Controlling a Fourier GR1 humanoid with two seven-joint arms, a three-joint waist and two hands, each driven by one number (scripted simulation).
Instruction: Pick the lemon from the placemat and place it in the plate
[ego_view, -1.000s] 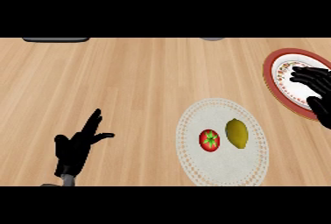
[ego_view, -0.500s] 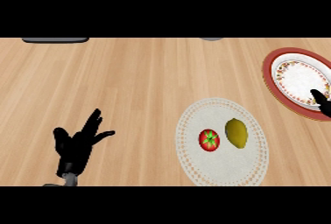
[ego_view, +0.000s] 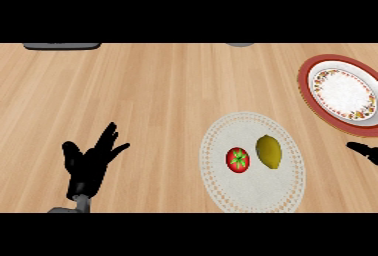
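Note:
A yellow lemon (ego_view: 269, 151) lies on the round white placemat (ego_view: 251, 195), right of a red tomato (ego_view: 238, 160). The plate (ego_view: 341, 93), red-rimmed with a white patterned centre, sits at the right edge, beyond the placemat. Only a fingertip of my right hand (ego_view: 365, 150) shows at the right edge, level with the lemon and below the plate; the rest of it is out of view. My left hand (ego_view: 89, 163) rests open at the lower left, fingers up, far from the lemon.
The wooden counter (ego_view: 148, 95) stretches across the view. A dark grey object (ego_view: 62, 45) lies at the top left edge and a small grey one (ego_view: 240, 44) at the top middle.
My right hand has drawn back from over the plate, down and to the right, until only a fingertip shows. The lemon and tomato have not moved.

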